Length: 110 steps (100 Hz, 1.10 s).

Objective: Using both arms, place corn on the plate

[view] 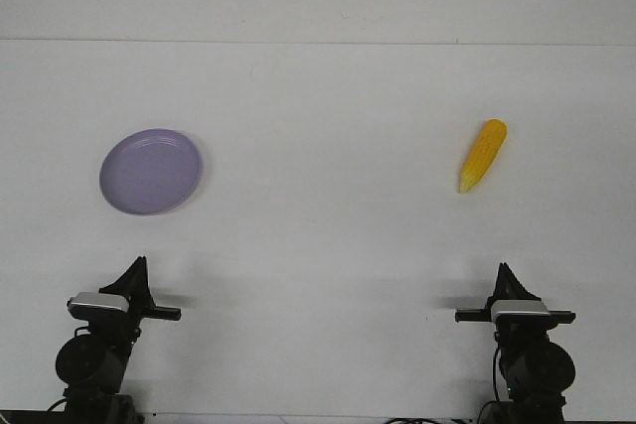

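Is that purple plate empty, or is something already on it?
Empty. The plate shows only its bare lilac surface; the corn lies flat on the table, far over on the other side.

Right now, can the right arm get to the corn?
Probably yes. The corn lies on the bare table straight ahead of the right gripper, with nothing between them. The plate is far off on the left side, so it is not in the way.

bright, even overhead light | faint soft shadows | focus perhaps slightly soft
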Each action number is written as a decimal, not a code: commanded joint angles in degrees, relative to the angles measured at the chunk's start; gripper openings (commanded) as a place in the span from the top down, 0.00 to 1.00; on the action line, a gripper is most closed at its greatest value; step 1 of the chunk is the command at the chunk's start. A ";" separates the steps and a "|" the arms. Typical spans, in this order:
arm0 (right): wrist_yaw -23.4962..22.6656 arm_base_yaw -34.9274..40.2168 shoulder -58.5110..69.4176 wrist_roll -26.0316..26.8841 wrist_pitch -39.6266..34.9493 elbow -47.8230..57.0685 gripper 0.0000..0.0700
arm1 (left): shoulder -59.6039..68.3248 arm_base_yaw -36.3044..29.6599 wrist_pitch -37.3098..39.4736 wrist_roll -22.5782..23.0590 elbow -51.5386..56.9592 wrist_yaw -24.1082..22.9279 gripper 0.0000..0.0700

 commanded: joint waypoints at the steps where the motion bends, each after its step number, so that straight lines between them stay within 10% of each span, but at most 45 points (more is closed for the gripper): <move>1: 0.00 0.00 -0.04 -0.02 0.59 -0.17 0.98 | -0.11 0.07 0.85 0.07 -1.22 0.02 0.98; 43: 0.00 0.00 -0.04 -0.02 0.59 -0.17 0.98 | -0.11 0.07 1.20 -0.33 -1.22 0.13 0.98; 96: 0.00 0.00 -0.04 -0.02 0.59 -0.17 0.98 | 1.49 0.07 2.54 -22.60 3.54 -3.65 0.98; 102: 0.00 0.00 -0.04 -0.02 0.59 -0.17 0.98 | 3.67 0.07 1.84 -22.80 7.56 -3.65 0.89; 110: 0.00 0.00 -0.04 -0.02 0.59 -0.17 0.98 | 8.41 0.07 0.00 -22.77 14.25 -4.24 0.48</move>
